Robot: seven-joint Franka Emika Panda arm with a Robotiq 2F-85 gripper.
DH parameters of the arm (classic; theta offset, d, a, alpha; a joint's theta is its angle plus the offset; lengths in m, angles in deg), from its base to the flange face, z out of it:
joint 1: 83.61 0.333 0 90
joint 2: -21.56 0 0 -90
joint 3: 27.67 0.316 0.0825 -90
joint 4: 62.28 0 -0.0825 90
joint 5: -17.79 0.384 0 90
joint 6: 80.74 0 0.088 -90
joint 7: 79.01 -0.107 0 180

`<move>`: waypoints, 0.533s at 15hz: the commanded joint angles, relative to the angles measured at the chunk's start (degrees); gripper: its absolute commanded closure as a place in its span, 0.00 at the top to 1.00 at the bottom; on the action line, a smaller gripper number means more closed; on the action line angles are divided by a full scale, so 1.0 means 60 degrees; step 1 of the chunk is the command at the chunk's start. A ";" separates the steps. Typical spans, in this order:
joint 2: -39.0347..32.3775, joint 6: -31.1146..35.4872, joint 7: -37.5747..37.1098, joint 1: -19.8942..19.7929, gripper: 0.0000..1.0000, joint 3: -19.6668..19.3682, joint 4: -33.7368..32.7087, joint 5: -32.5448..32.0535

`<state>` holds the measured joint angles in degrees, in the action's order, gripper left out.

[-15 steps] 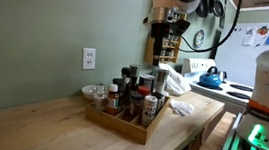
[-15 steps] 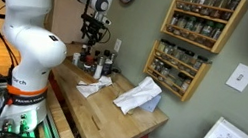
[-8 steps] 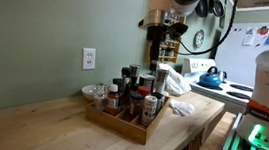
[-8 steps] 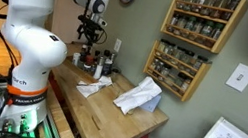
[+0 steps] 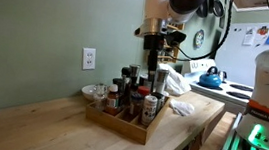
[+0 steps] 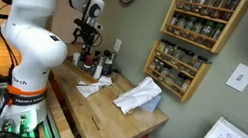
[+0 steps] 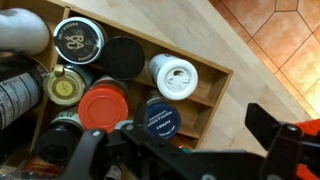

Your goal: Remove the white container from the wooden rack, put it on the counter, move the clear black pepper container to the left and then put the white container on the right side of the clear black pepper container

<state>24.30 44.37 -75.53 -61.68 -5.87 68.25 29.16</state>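
In the wrist view I look straight down into the wooden rack (image 7: 216, 88), packed with spice bottles. A white-capped bottle (image 7: 172, 77), the white container, stands in the rack's corner compartment next to a blue-capped bottle (image 7: 160, 118) and a red-capped one (image 7: 100, 106). My gripper (image 7: 185, 150) hovers open above them, nothing between its fingers (image 7: 285, 142). In both exterior views the gripper (image 5: 156, 59) (image 6: 86, 42) hangs above the rack (image 5: 119, 124) on the counter (image 5: 29, 124). I cannot tell which bottle is the clear black pepper container.
Crumpled white cloths (image 5: 180, 86) (image 6: 138, 97) lie on the counter beyond the rack. A glass bowl (image 5: 93, 91) sits by the wall, a blue kettle (image 5: 210, 79) on the stove. A wall-hung spice shelf (image 6: 195, 35) is mounted nearby.
The gripper has shifted sideways and slightly down toward the space over the rack. It stays open. The bottles have not moved.
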 commanded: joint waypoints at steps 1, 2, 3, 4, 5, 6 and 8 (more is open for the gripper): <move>-0.0062 0.0089 -0.0160 0.0157 1.00 0.0162 0.0207 0.0028; -0.0075 0.0141 -0.0140 0.0190 1.00 0.0203 0.0264 0.0074; -0.0114 0.0212 -0.0189 0.0222 1.00 0.0239 0.0327 0.0096; -0.0148 0.0262 -0.0201 0.0250 1.00 0.0267 0.0379 0.0095; -0.0161 0.0348 -0.0278 0.0273 1.00 0.0287 0.0474 0.0075; -0.0161 0.0412 -0.0397 0.0283 1.00 0.0296 0.0561 0.0045; -0.0151 0.0673 -0.0746 0.0273 1.00 0.0301 0.0787 -0.0117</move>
<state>23.14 45.44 -76.81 -60.29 -4.39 70.41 29.33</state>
